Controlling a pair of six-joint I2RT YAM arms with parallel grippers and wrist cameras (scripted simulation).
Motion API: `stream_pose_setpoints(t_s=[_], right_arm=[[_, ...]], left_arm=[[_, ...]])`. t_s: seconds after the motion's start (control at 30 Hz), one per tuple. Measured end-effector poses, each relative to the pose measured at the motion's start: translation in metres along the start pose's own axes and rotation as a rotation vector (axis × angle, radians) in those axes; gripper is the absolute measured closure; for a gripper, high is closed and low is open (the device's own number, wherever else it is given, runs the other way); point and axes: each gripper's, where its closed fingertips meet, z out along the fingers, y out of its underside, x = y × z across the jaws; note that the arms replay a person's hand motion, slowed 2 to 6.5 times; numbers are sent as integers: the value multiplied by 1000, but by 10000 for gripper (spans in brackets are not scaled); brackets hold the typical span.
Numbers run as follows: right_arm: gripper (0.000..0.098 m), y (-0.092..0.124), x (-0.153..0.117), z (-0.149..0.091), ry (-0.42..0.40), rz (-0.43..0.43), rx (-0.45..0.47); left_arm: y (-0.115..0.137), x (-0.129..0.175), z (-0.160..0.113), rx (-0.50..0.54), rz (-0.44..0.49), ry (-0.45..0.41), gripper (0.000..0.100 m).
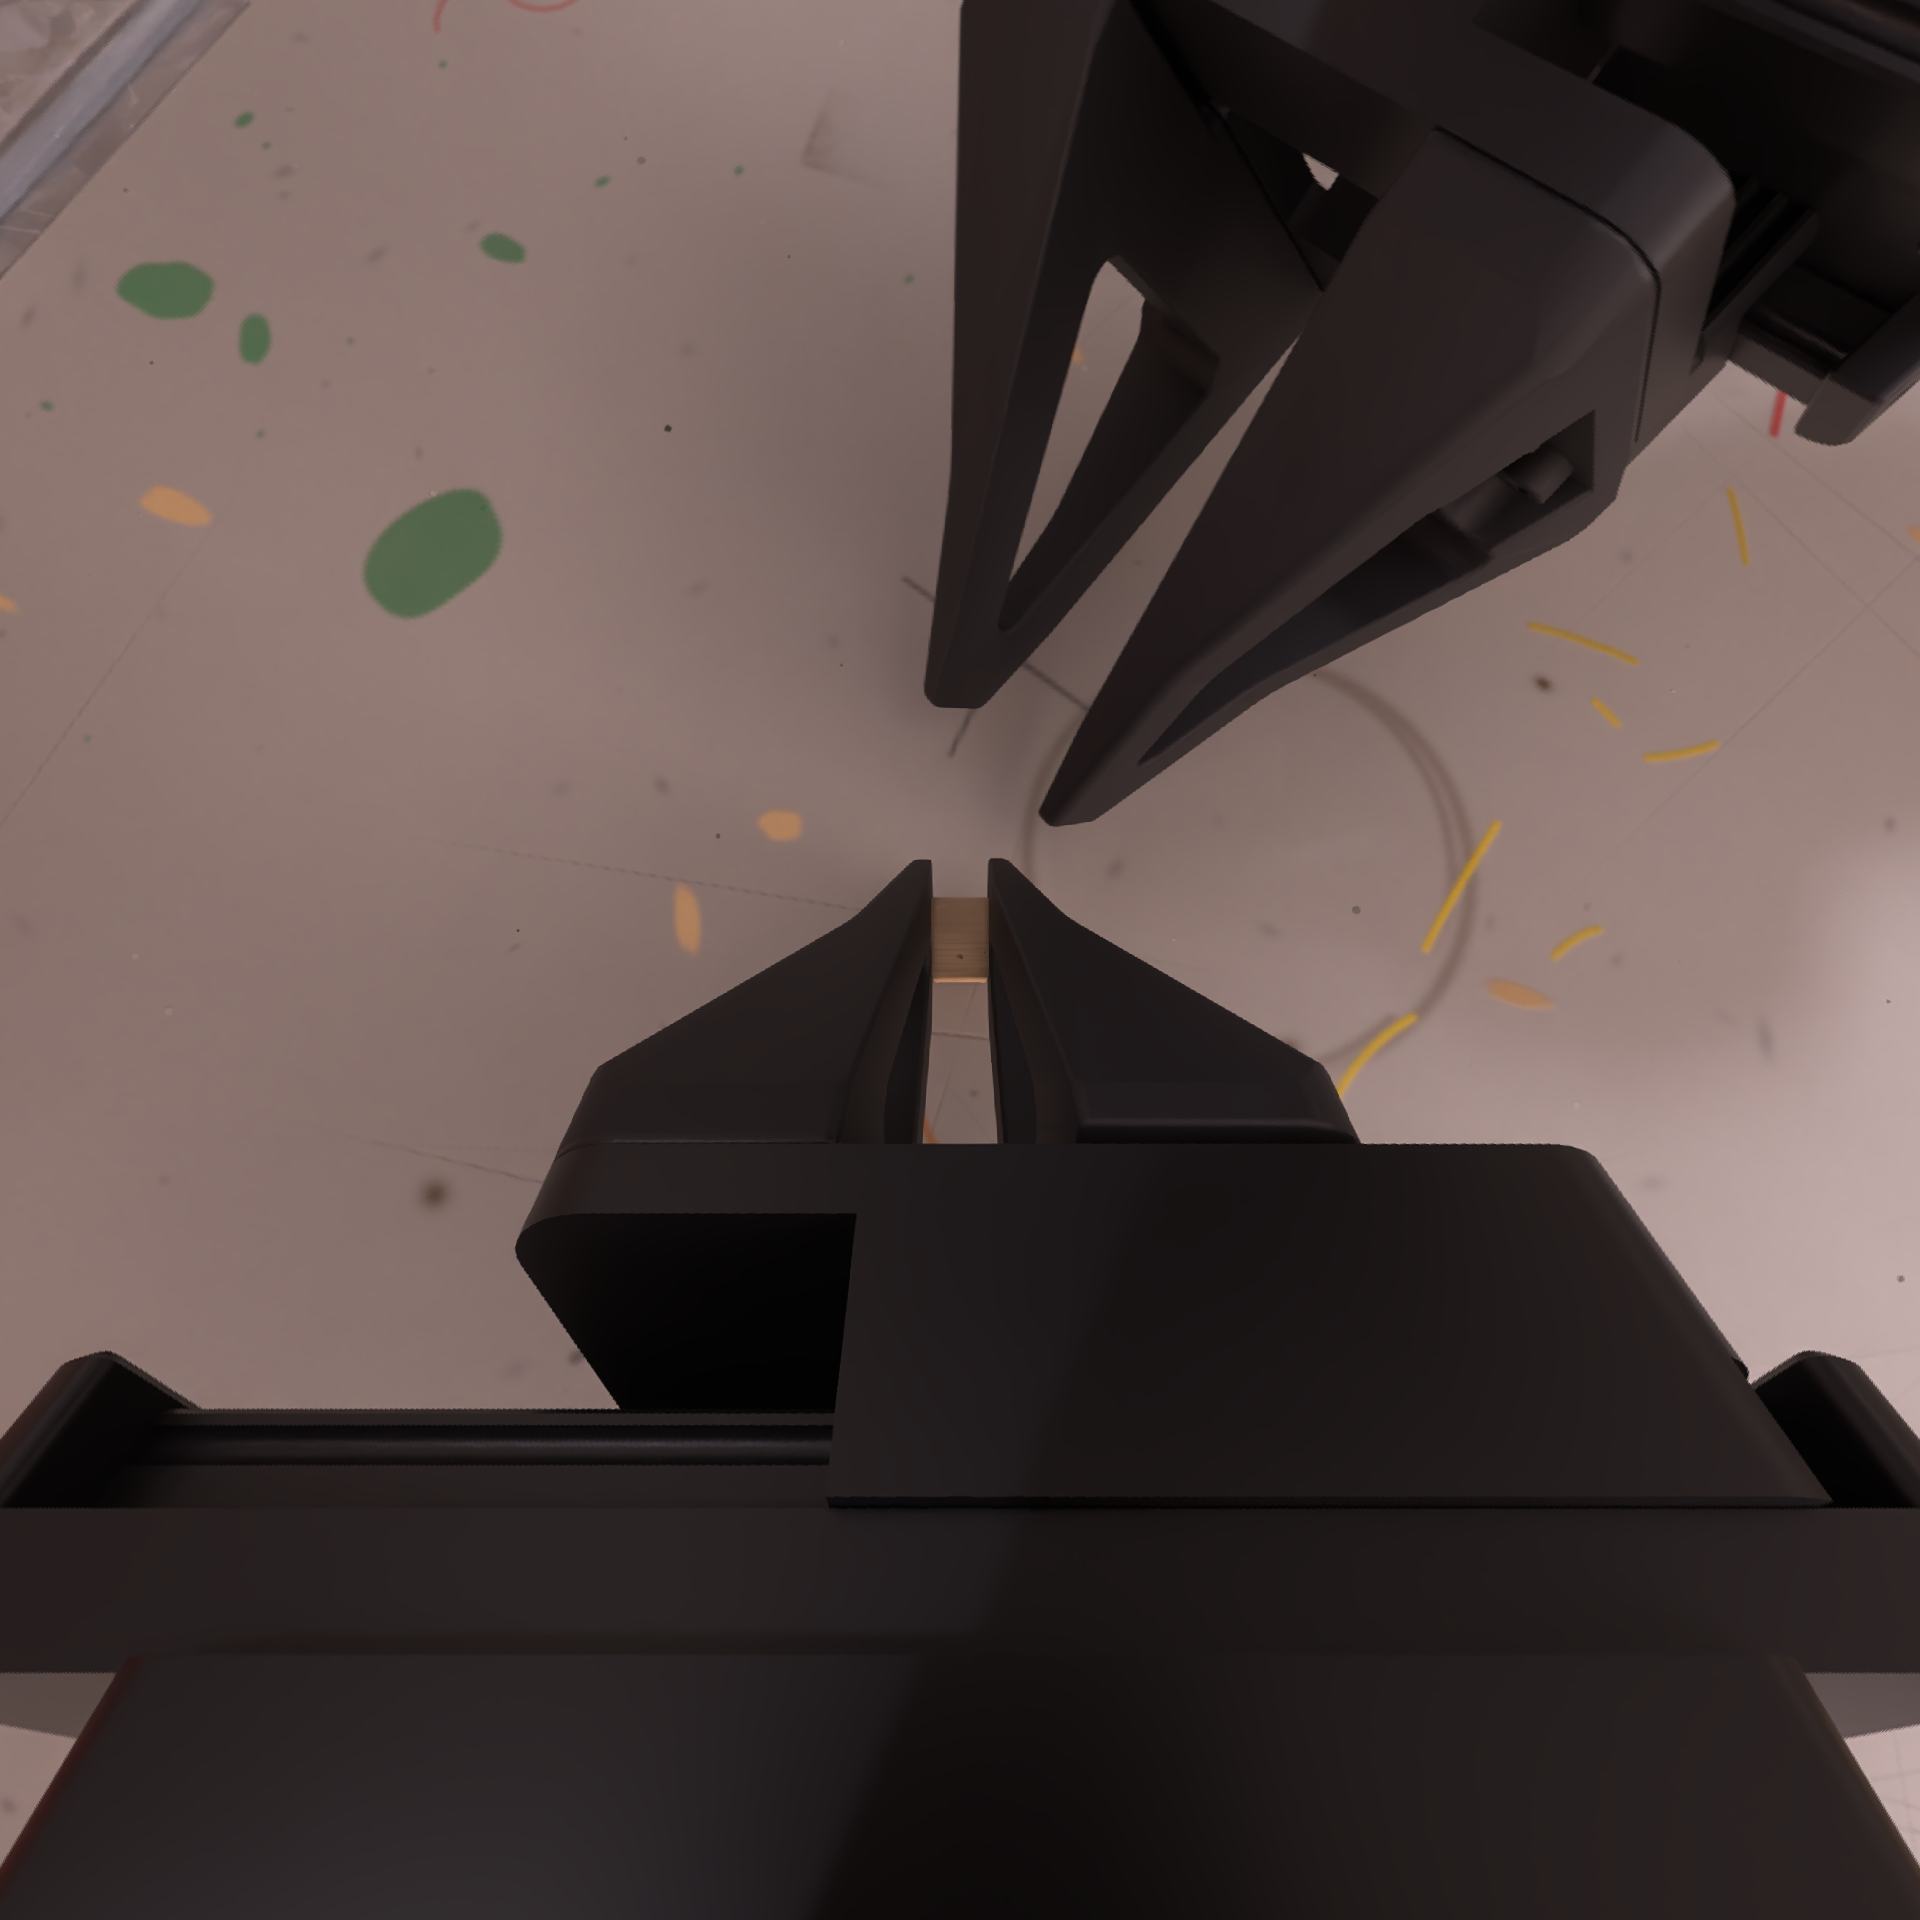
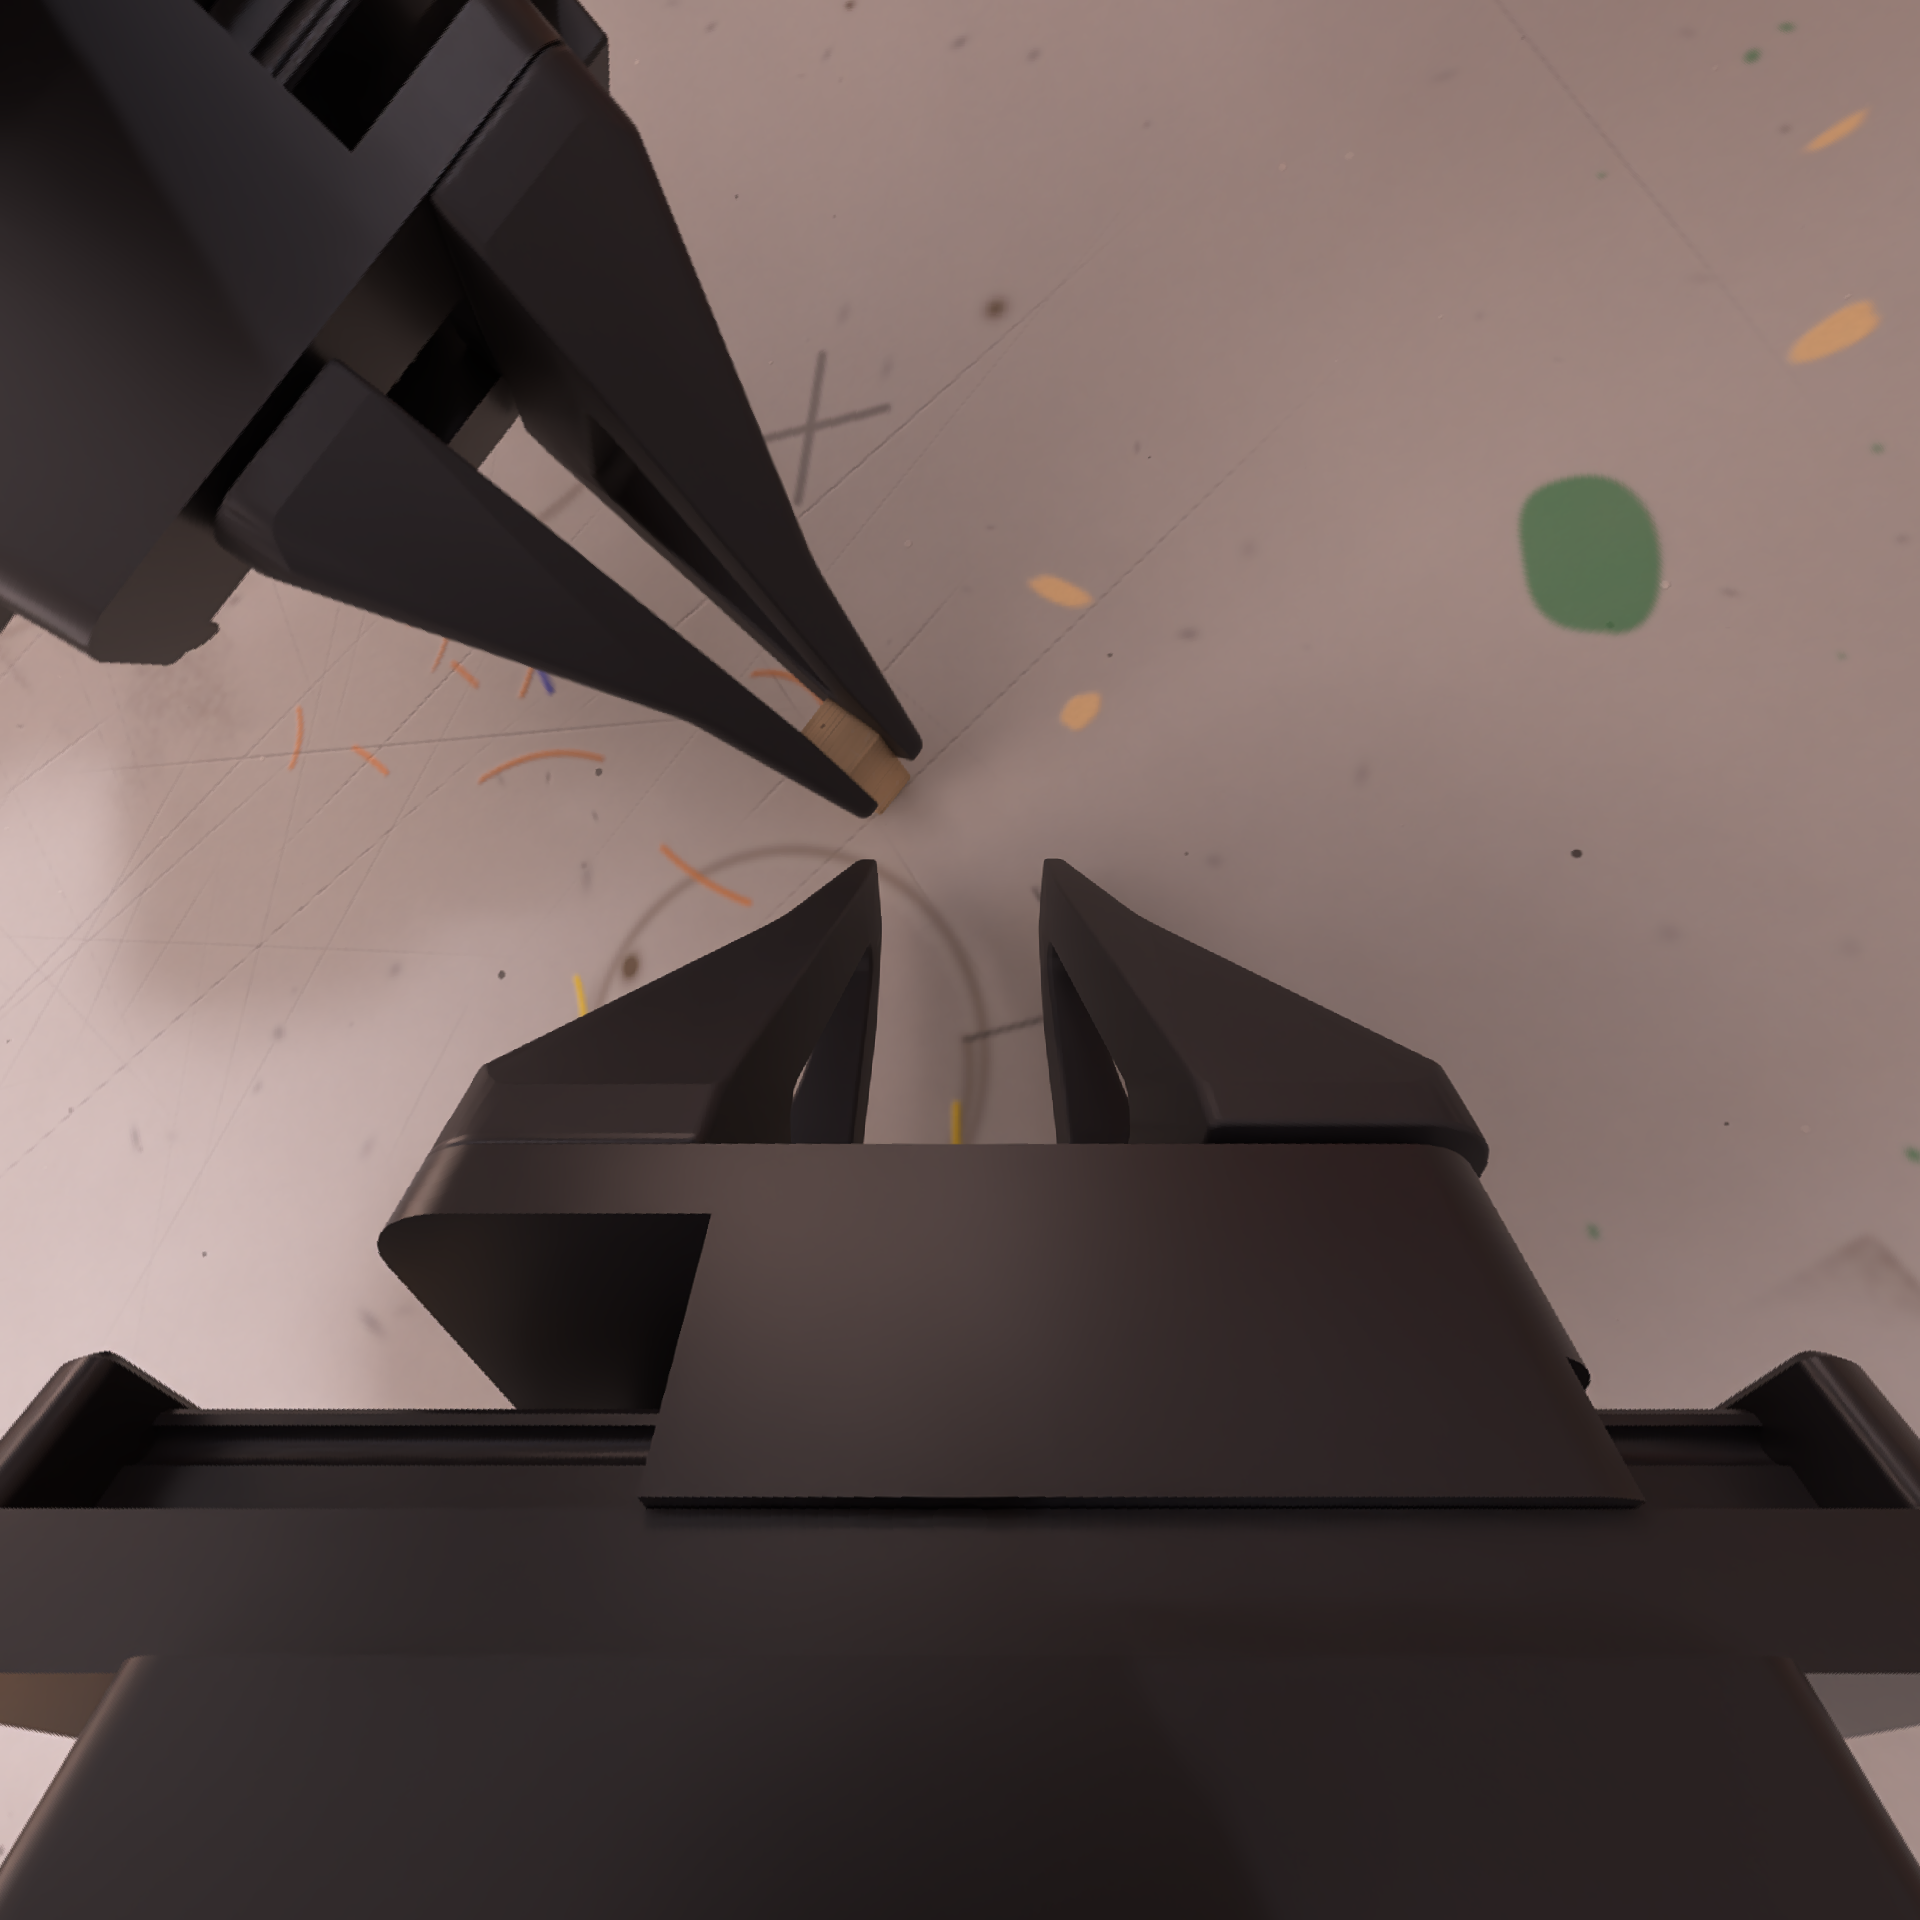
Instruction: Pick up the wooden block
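The wooden block (image 1: 958,939) is small and pale tan. My left gripper (image 1: 958,868) is shut on it, one black finger on each side, near the fingertips. In the right wrist view the block (image 2: 857,753) shows pinched at the tips of the left gripper (image 2: 885,774), low over the table. My right gripper (image 2: 958,868) is open and empty, its tips just short of the block. In the left wrist view the right gripper (image 1: 1003,753) hangs just beyond the block, fingers apart.
The pale table (image 1: 416,935) carries green blots (image 1: 432,556), orange flecks, yellow strokes and a drawn grey circle (image 1: 1449,831). A grey strip runs along the table's far left edge (image 1: 62,135). The two grippers stand very close to each other.
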Motion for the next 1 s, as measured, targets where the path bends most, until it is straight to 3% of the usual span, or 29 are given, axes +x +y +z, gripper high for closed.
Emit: stream_pose_setpoints(t_s=[1.0], right_arm=[[707,-4,6,2,91,-26,26]], left_arm=[[1,-10,-2,3,-22,-26,914]])
